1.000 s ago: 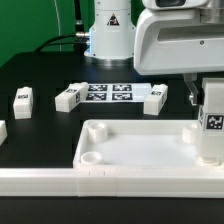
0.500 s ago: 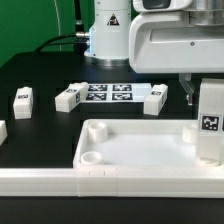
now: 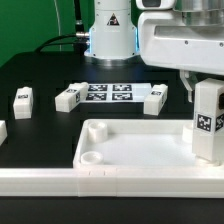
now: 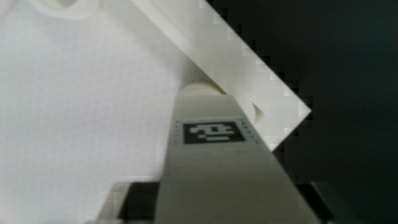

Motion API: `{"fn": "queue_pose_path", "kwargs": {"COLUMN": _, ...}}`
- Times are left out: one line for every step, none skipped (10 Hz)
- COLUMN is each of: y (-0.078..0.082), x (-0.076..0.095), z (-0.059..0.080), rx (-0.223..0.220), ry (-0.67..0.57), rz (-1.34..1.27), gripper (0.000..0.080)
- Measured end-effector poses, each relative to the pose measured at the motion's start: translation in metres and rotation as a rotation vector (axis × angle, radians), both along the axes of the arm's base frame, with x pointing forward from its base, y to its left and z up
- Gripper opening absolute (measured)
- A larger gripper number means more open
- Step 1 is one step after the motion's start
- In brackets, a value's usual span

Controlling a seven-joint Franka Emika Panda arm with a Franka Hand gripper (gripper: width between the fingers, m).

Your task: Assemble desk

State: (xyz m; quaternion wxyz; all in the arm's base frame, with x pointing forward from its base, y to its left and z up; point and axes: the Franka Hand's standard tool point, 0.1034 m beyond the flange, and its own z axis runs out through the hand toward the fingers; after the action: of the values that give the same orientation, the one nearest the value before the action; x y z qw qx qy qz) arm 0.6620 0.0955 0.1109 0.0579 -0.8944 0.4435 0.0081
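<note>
Desk top [image 3: 130, 128] lies flat on the black table [image 3: 40, 120], open side up, with a round socket [image 3: 90, 157] showing in its near corner toward the exterior view's left. Gripper [image 3: 203, 90] hangs over the desk top's corner toward the exterior view's right and is clamped on the held leg [image 3: 207, 125]. That leg is upright, tag facing the camera, lower end down inside the rim at that corner. Wrist view: gripper [image 4: 217, 200] has a finger on each side of the held leg [image 4: 222, 165], tag up, and the leg's far end meets a round socket next to the desk top's rim [image 4: 240, 70]. Cannot tell if it is seated in the socket.

Three loose legs lie on the table beyond the desk top's far rim: first leg [image 3: 22, 99] and second leg [image 3: 68, 97] toward the exterior view's left, third leg [image 3: 155, 99] toward its right. Marker board [image 3: 108, 93] lies between the second and third. Rail [image 3: 40, 181] runs along the desk top's near rim. Robot base [image 3: 110, 30] stands well behind the desk top.
</note>
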Motion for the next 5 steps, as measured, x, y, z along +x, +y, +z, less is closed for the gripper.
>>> {"fn": "queue_pose_path", "kwargs": {"y": 0.0008, "x": -0.0002, "z": 0.0, "rx": 0.002, "ry": 0.007, "rz": -0.056, "gripper": 0.0292}}
{"fn": "queue_pose_path", "kwargs": {"y": 0.0013, "x": -0.0001, "z": -0.0001, "rx": 0.012, "ry": 0.018, "rz": -0.155, "gripper": 0.0292}}
{"fn": "queue_pose_path", "kwargs": {"y": 0.0013, "x": 0.0002, "z": -0.0001, "rx": 0.015, "ry": 0.025, "rz": -0.229, "gripper": 0.0292}}
{"fn": "queue_pose_path", "kwargs": {"y": 0.0013, "x": 0.0004, "z": -0.0002, "rx": 0.017, "ry": 0.029, "rz": -0.271, "gripper": 0.0292}}
{"fn": "queue_pose_path", "kwargs": {"y": 0.0015, "x": 0.0004, "z": -0.0001, "rx": 0.017, "ry": 0.031, "rz": -0.282, "gripper": 0.0292}}
